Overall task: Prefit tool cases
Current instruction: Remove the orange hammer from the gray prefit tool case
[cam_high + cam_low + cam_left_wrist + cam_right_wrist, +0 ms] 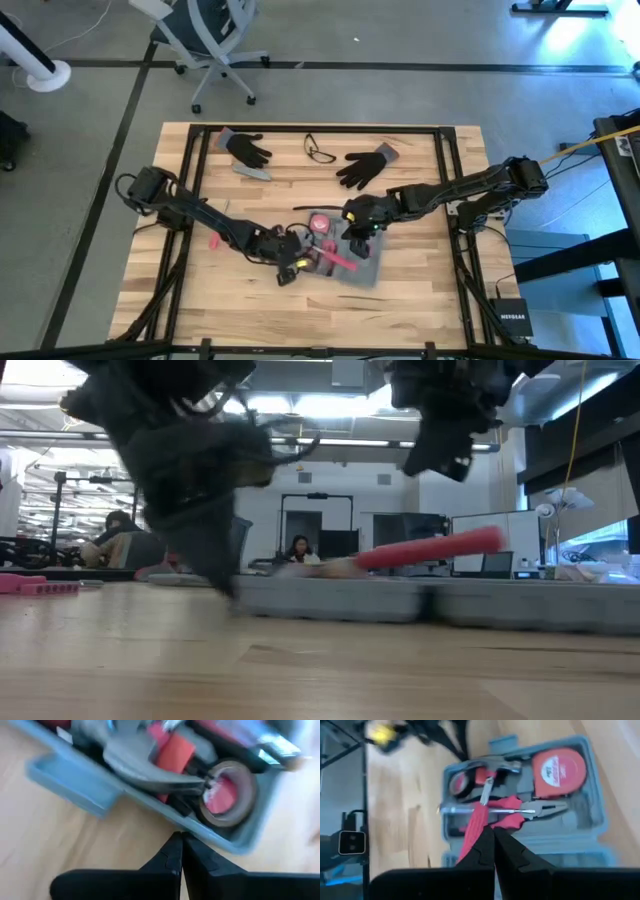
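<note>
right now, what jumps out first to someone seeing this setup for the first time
The open grey-blue tool case lies near the table's front middle, packed with red-handled tools and a red tape measure. Both arms converge over it, the left gripper and right gripper shut. Two black gloves and a pair of glasses lie along the far edge.

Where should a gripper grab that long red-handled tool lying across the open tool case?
Probably the red handle of the long tool, mid-length, from above. It lies loose and slanted over the other tools in the tool case, raised on them, so fingers could likely close across its narrow width. Both grippers are shut and would need opening first.
</note>
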Robot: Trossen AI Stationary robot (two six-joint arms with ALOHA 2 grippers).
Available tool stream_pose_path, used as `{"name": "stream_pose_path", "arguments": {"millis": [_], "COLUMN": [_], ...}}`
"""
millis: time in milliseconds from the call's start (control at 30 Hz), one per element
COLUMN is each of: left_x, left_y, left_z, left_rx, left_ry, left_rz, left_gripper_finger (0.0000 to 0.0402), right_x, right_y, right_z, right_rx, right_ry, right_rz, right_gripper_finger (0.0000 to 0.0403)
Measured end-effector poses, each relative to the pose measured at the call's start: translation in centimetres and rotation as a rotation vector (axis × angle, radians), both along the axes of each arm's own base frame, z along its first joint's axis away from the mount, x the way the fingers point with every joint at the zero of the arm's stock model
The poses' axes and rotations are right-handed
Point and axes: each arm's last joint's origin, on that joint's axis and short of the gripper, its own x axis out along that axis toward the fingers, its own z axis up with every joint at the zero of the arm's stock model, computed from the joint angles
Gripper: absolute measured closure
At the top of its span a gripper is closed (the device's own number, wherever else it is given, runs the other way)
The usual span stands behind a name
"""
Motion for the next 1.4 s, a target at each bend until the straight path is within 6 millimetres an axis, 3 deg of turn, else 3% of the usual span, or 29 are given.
{"name": "stream_pose_path", "arguments": {"millis": [100, 333, 533, 767, 1133, 1400], "left_x": [1.0, 1.2, 0.6, -1.0, -3.0, -3.7], "left_y": [-0.4, 0.2, 0.3, -1.1, -4.0, -5.7], "left_z": [0.5, 0.5, 1.6, 1.0, 0.6, 0.8], "left_rx": [-0.034, 0.016, -0.017, -0.048, -0.152, -0.213], "left_ry": [-0.114, -0.095, -0.076, 0.034, 0.075, 0.027], "left_rz": [-0.005, -0.032, 0.012, 0.118, 0.292, 0.364], "left_gripper_finger": [0.0401, 0.0401, 0.0401, 0.0401, 0.0401, 0.0401], "right_x": [-0.5, -0.4, 0.9, 2.7, 3.2, 3.3], "right_y": [-0.1, 0.1, 0.4, 1.5, 2.9, 3.0], "right_z": [-0.4, -0.4, -1.9, -4.6, -7.6, -7.9], "right_rx": [0.012, 0.023, 0.009, -0.044, -0.115, -0.197], "right_ry": [0.07, 0.059, 0.039, 0.001, 0.069, 0.068], "right_rz": [-0.039, 0.022, 0.127, 0.231, 0.267, 0.186], "right_gripper_finger": [0.0403, 0.0382, 0.0296, 0.0214, 0.0237, 0.0281]}}
